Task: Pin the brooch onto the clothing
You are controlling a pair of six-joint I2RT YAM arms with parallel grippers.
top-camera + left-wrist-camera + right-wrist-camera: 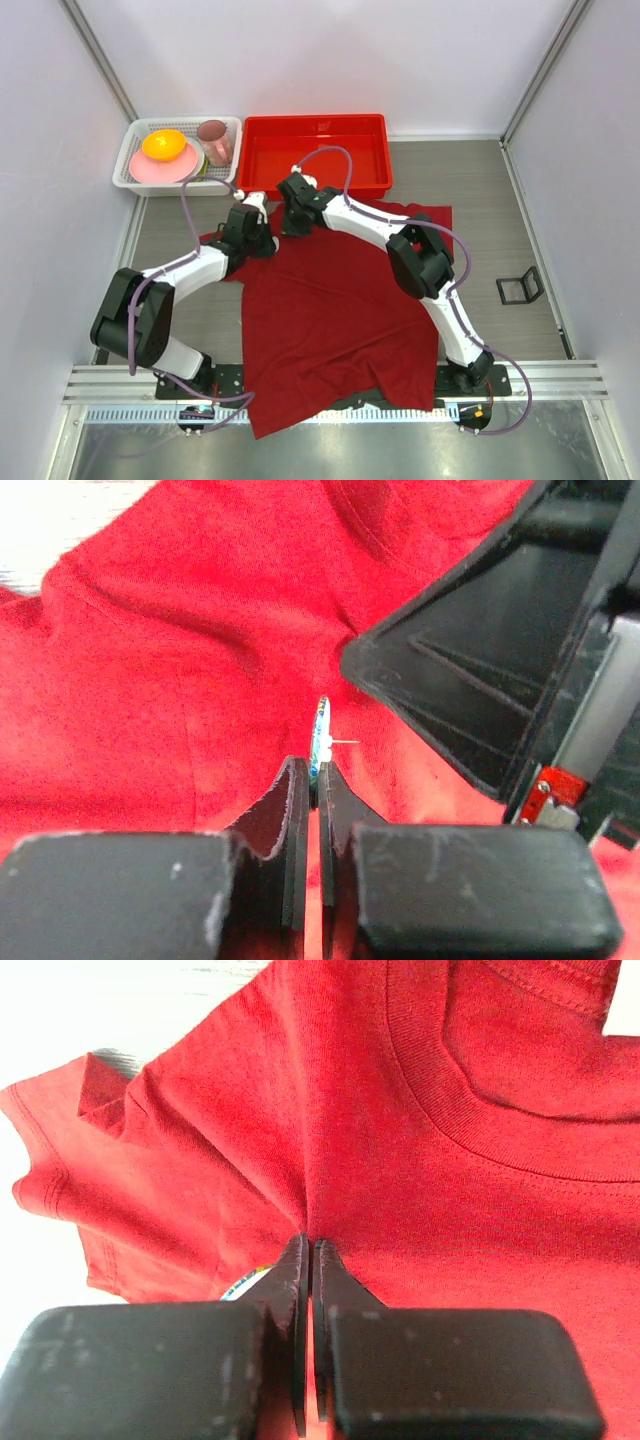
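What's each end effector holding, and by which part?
The left end effector grips the brooch by its rim, pin free; right end effector seems to pinch a shirt fold.

Pale walls [330, 60] enclose a grey table [480, 185] — evenly lit.

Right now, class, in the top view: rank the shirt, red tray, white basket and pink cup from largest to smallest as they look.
1. shirt
2. red tray
3. white basket, only a little smaller than the tray
4. pink cup
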